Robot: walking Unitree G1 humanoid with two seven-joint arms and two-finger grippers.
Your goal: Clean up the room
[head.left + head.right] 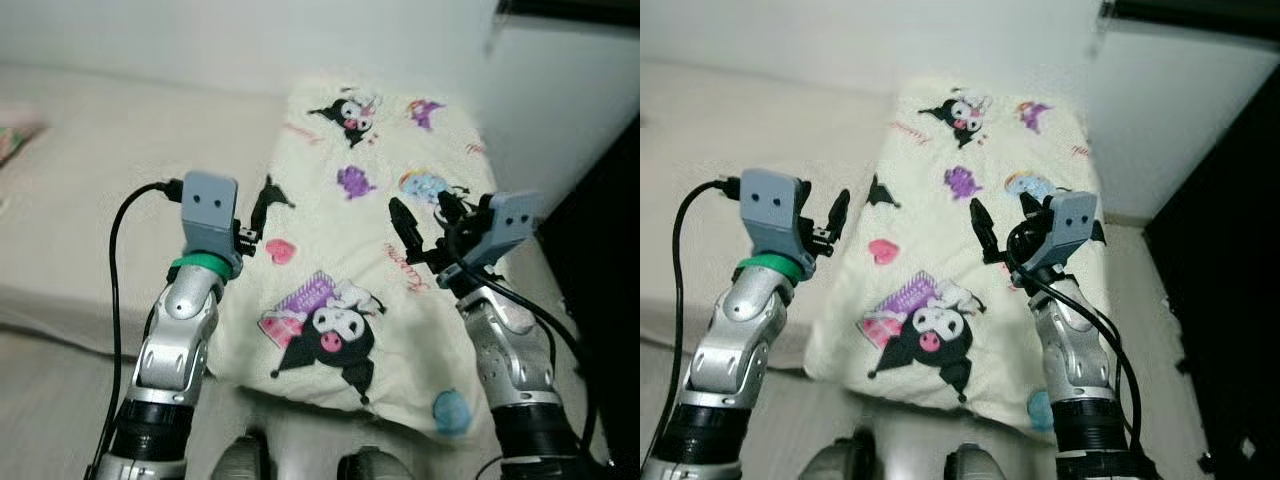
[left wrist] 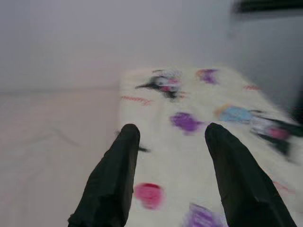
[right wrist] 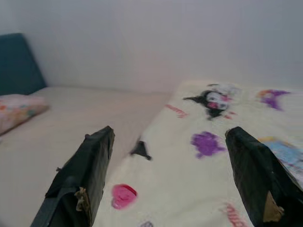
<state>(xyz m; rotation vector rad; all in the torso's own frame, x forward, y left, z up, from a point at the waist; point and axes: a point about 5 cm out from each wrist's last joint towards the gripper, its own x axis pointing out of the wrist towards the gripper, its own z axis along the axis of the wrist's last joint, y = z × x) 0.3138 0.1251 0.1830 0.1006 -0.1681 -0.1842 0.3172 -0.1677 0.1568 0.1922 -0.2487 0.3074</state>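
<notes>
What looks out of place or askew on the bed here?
The cream cartoon-print blanket lies as a folded slab along the beige bed's right side, its near end overhanging the mattress edge. Both open end effectors, left and right, hover above it.

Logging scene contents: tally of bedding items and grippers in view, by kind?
Cartoon-print blanket: 1
Floral pillow: 1
Bed: 1
Grippers, both open: 2, the left gripper and right gripper
Total: 5
</notes>
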